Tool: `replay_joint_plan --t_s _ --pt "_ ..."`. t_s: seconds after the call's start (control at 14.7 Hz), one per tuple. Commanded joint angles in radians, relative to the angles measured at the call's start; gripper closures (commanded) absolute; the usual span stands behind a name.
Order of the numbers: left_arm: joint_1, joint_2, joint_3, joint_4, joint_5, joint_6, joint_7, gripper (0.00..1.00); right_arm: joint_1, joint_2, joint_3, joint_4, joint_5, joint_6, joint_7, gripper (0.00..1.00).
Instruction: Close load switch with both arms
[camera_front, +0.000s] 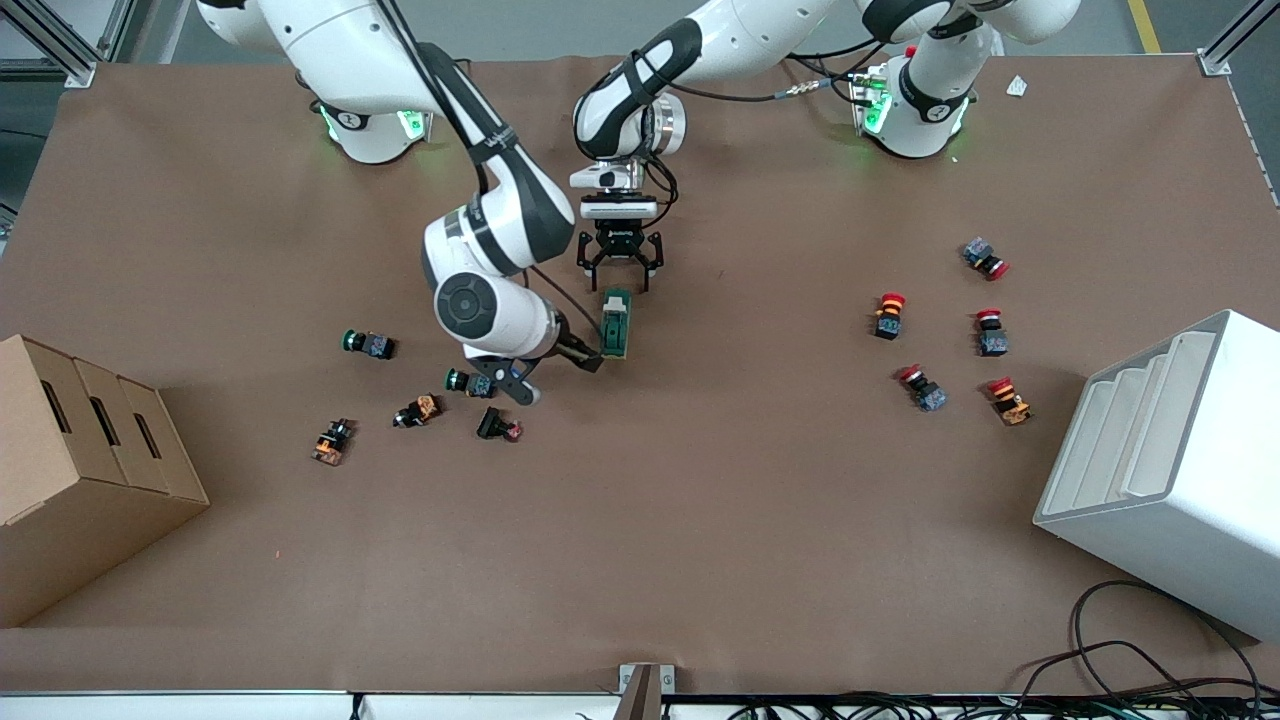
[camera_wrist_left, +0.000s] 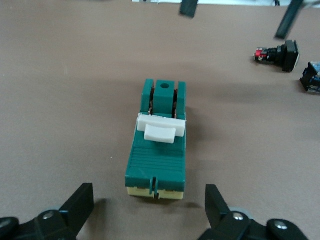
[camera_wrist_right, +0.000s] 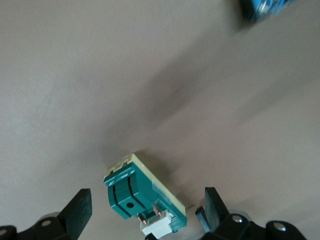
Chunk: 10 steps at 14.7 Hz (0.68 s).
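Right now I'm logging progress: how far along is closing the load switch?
Done: the left gripper has come close to the switch. In hand: the left gripper and right gripper are still approaching it with jaws open, neither gripping. Left: the white lever is untouched; the switch must still be held and closed.

The load switch (camera_wrist_left: 157, 150) looks like moulded dark green plastic, its top finely ribbed, with a smooth matt white plastic lever (camera_wrist_left: 161, 127) and a cream base. The table (camera_front: 700, 520) under it is a matt brown, paper-like sheet. My left gripper (camera_wrist_left: 150, 212) and right gripper (camera_wrist_right: 145, 215) have matt black fingers.
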Motion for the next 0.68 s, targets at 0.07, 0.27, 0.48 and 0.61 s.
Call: replay_joint_plan --t_s 0.07,0.27,0.48,0.61 --pt "-0.017 0.033 0.003 0.005 0.071 -0.081 -0.033 0.01 0.069 -0.017 -0.01 -0.075 0.038 0.093 0.056 0.0" --pt "-0.02 0.035 0.004 0.005 0.073 -0.083 -0.033 0.01 0.135 -0.011 -0.01 -0.095 0.057 0.163 0.129 0.0" --pt "-0.02 0.035 0.004 0.003 0.073 -0.083 -0.032 0.01 0.174 0.003 -0.011 -0.098 0.057 0.176 0.173 0.0" --pt "-0.02 0.038 0.004 0.003 0.073 -0.084 -0.032 0.01 0.189 0.007 -0.011 -0.118 0.057 0.2 0.173 0.0"
